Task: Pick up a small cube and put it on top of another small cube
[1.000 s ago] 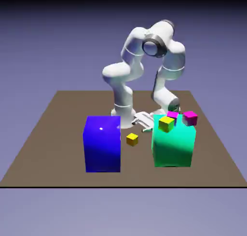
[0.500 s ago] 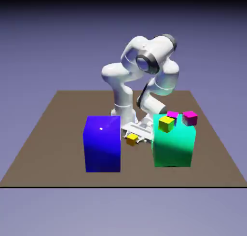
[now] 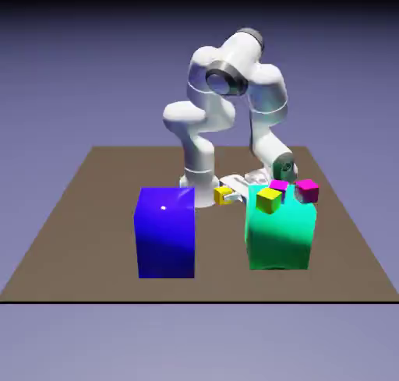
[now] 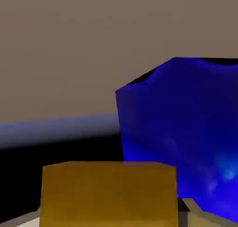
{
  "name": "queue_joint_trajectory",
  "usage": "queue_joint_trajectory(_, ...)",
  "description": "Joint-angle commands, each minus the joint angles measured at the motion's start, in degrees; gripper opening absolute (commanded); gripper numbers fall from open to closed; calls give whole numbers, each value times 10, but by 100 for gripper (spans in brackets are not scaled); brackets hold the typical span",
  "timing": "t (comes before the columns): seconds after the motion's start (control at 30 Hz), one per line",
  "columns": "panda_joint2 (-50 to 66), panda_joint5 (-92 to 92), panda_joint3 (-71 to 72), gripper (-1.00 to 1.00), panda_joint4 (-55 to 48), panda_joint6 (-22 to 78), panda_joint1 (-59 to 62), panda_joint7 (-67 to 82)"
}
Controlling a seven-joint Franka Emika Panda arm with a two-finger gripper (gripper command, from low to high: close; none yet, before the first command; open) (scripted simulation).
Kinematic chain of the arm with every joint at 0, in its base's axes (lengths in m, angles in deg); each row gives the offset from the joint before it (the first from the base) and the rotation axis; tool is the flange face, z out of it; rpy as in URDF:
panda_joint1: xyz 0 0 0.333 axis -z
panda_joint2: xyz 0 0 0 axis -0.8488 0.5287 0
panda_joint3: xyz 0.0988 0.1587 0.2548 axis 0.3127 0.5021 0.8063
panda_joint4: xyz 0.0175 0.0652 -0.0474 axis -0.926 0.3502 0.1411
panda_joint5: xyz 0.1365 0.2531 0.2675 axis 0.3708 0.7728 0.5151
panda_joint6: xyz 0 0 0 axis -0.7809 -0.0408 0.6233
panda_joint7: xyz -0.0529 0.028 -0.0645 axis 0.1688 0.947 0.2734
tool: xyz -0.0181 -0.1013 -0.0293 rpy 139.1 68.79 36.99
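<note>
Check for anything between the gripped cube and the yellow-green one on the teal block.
Possibly the teal block itself: its upper edge could block a low sideways move; relative height unclear. No other object visible between the gripped cube and the yellow-green cube.

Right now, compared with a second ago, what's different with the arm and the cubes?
The yellow cube between the blocks was taken hold of by the jaws and carried up off the table. The blue block, the green block and the three cubes on it stayed put.
</note>
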Motion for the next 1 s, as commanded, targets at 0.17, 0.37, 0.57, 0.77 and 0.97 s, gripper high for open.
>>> queue_joint_trajectory(0.17,-52,149,91,-100,-42,33,118,-6)
queue_joint_trajectory(0.37,-123,259,153,-100,-123,86,239,37)
queue_joint_trajectory(0.57,-139,166,121,-100,-201,115,194,175)
queue_joint_trajectory(0.77,-130,28,72,-100,-263,129,98,322)
queue_joint_trajectory(0.97,-107,-122,20,-100,-309,133,-20,461)
